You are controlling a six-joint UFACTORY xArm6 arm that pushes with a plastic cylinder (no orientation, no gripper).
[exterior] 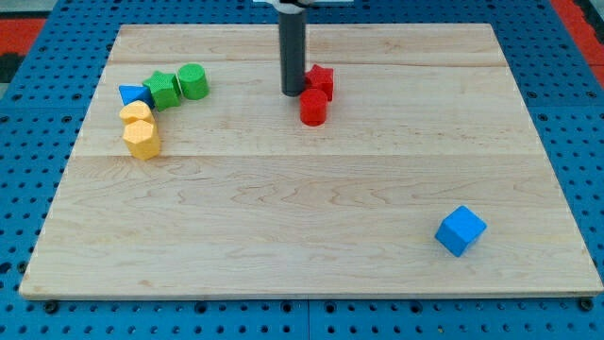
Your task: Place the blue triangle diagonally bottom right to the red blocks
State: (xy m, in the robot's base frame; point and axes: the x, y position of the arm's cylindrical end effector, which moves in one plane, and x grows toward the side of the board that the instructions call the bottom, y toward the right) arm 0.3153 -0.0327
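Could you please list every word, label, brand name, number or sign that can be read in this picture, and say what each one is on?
None: no readable text shows in the camera view.
The light wooden board, the blue pegboard around it, the dark rod with my tip beside the red blocks, and the blue triangle block, green blocks, yellow blocks and blue cube are all unmarked.

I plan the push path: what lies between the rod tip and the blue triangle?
In the camera view, the green blocks lie between my tip and the blue triangle, beside the triangle; the rest is bare wood.
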